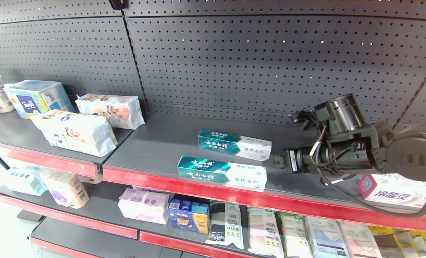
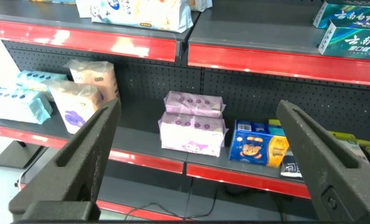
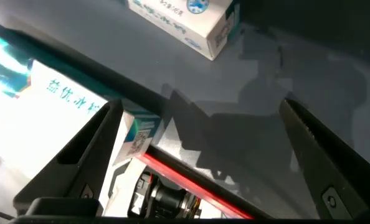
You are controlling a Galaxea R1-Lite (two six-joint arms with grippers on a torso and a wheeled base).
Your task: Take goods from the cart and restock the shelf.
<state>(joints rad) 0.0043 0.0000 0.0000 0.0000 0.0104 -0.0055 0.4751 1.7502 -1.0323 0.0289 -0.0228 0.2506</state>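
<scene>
Toothpaste box lies just beside the tilted right arm's released, empty jaws.

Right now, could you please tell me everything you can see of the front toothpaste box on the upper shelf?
The front toothpaste box is a long, slim carton, seemingly glossy cardboard, teal at its left end and white at its right, with print on it. It lies flat and closed on the grey shelf, along the red front edge. It is roughly parallel to a matching box behind it, and apart from it. The open right gripper sits at its white end; I cannot tell whether they touch.
</scene>
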